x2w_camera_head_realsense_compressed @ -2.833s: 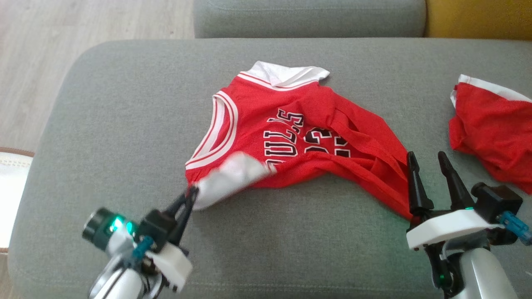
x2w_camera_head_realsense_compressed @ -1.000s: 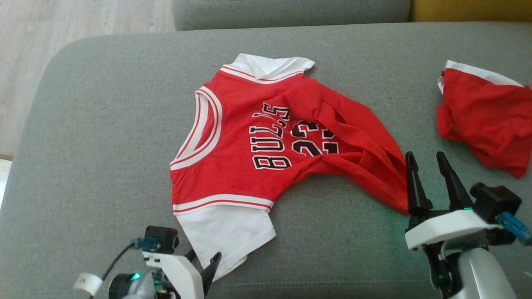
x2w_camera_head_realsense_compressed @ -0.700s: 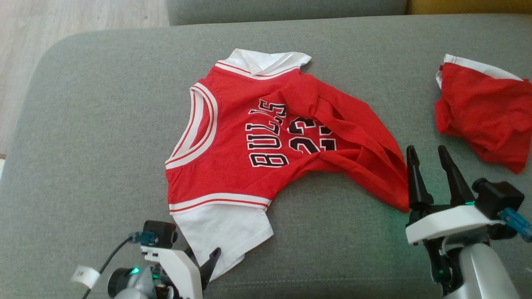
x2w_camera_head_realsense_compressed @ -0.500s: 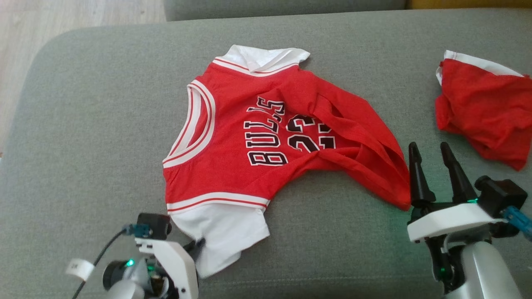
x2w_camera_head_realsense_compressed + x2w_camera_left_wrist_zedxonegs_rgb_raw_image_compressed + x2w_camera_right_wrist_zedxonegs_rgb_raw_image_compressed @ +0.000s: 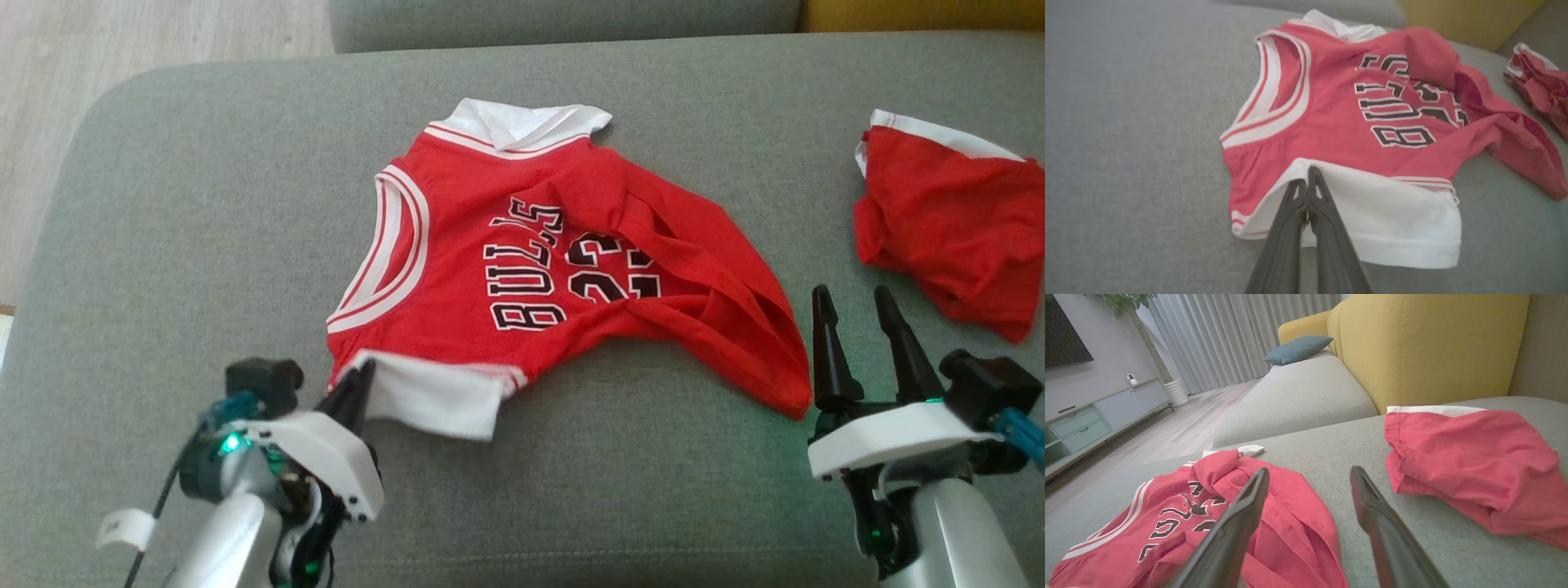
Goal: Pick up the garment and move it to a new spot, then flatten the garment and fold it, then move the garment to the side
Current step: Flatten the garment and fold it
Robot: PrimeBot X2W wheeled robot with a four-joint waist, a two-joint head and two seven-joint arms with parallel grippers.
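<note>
- Head view: a red jersey (image 5: 522, 269) lay crumpled in the middle of the grey sofa seat (image 5: 204, 204), its collar toward the seat's left side and its hem toward the right.
- The left gripper (image 5: 359, 384), over the seat's near-left part, was pinched tight on the jersey's white sleeve (image 5: 433, 400), which was folded up off the seat.
- The right gripper (image 5: 853, 298) stood over the seat's near-right part with its fingers spread wide and nothing between them, just beside the jersey's hem.
- A second red garment (image 5: 947, 220) lay bunched at the seat's far-right edge.
- Left wrist view: both fingers (image 5: 1294, 212) met on the sleeve's top edge.
- Right wrist view: the parted fingers (image 5: 1241, 522) pointed across the seat, with the jersey under one and the second garment beyond the other.
</note>
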